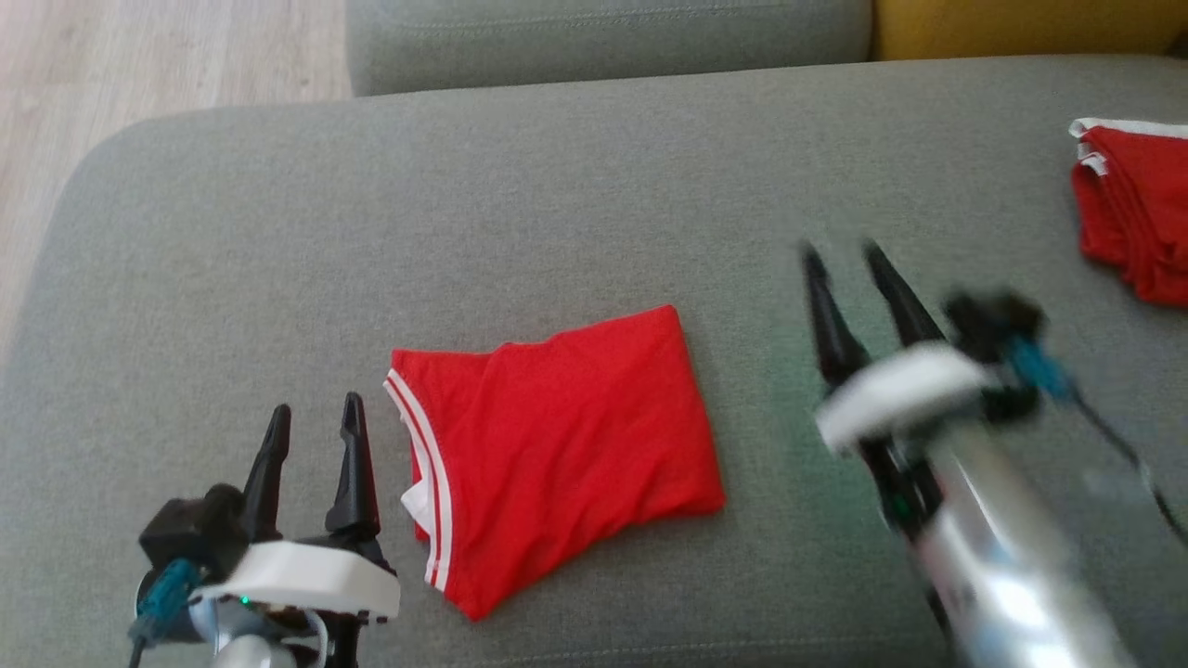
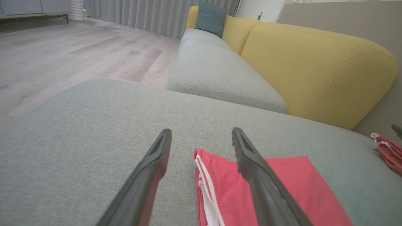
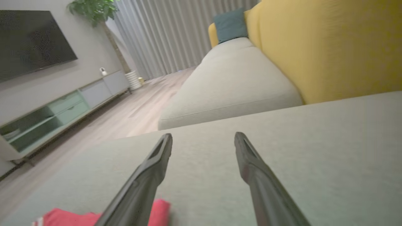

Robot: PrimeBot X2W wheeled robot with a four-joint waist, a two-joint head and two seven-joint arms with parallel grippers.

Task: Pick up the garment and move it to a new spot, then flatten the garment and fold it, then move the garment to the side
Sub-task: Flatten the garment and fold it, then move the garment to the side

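Note:
A folded red garment (image 1: 557,445) with white stripes along its left hem lies on the grey sofa cushion (image 1: 278,232), near the front middle. My left gripper (image 1: 316,408) stands open just left of the striped hem, holding nothing. In the left wrist view the garment (image 2: 292,185) lies under and right of my gripper (image 2: 201,130). My right gripper (image 1: 840,250) is open and blurred, above the cushion to the right of the garment. The right wrist view has the garment's edge (image 3: 66,216) at the bottom left, beside my open right gripper (image 3: 203,134).
A second red garment (image 1: 1137,209) with white trim lies bunched at the cushion's far right edge. A yellow backrest (image 2: 314,69) rises behind the sofa. Wooden floor (image 1: 111,65) lies beyond the cushion's left end. A TV stand (image 3: 62,106) stands across the room.

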